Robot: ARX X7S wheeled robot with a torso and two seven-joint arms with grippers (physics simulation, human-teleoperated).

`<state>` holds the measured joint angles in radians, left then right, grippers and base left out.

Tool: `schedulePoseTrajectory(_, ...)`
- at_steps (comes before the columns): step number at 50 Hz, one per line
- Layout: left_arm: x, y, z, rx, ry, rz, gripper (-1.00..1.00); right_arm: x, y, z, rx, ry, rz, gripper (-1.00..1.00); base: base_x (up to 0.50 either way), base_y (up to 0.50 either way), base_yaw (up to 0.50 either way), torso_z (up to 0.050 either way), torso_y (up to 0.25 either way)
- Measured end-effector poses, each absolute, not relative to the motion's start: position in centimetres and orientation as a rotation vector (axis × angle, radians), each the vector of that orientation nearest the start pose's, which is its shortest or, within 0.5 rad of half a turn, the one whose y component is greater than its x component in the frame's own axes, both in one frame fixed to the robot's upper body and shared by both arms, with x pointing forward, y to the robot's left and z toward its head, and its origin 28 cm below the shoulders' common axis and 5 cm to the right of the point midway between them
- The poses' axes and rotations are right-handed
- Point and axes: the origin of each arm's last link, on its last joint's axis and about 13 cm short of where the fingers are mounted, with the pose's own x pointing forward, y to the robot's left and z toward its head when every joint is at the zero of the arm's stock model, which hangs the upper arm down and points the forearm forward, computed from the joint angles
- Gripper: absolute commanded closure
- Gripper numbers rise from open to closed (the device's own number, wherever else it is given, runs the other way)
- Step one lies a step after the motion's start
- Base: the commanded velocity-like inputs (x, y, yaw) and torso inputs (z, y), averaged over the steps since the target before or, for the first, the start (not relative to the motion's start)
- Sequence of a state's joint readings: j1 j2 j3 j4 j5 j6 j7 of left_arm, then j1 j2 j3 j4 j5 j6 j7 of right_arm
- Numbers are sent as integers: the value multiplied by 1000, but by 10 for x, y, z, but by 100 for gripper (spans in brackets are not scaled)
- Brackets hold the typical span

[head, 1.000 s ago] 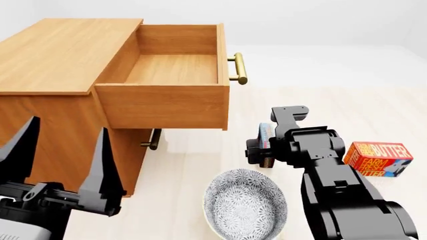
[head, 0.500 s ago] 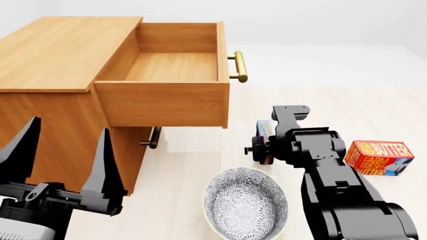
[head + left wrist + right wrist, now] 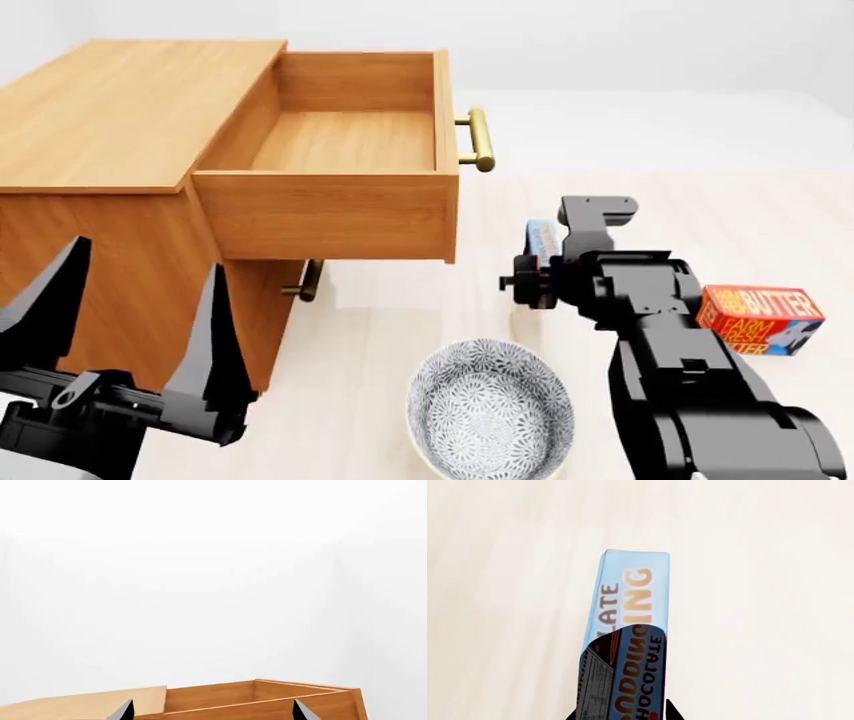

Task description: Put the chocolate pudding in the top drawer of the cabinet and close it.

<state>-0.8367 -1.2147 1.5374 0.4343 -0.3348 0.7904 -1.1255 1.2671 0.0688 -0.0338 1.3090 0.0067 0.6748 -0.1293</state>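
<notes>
The chocolate pudding (image 3: 627, 630) is a thin box with a pale blue printed edge, clamped between the jaws of my right gripper (image 3: 620, 716) and hanging over the pale floor. In the head view the chocolate pudding (image 3: 539, 237) pokes out beyond my right wrist, to the right of the cabinet (image 3: 120, 110). The top drawer (image 3: 334, 210) stands pulled out with nothing in it, its brass handle (image 3: 478, 140) at the far end. My left gripper (image 3: 140, 262) is open by the cabinet's near corner. The left wrist view has my left gripper (image 3: 212, 711) facing the top drawer (image 3: 267, 700).
A patterned grey bowl (image 3: 490, 405) sits on the floor in front of me, beside my right arm. A red-orange butter box (image 3: 761, 318) lies to the right. The lower drawer's small brass handle (image 3: 310, 280) shows under the open drawer.
My right gripper has lifted the chocolate pudding a little and carried it slightly right and away from me. The left arm has barely moved.
</notes>
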Motion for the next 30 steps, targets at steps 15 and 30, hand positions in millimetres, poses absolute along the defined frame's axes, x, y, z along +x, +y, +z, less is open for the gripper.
schedulePoseTrajectory(15, 168, 265, 149, 23, -655, -241, -100, 401, -131, 138, 14, 670, 32, 100, 0, 0, 0, 44, 97)
schedulePoseTrajectory(30, 167, 266, 149, 24, -668, -249, -100, 410, -134, 161, 3, 591, 13, 100, 0, 0, 0, 44, 91)
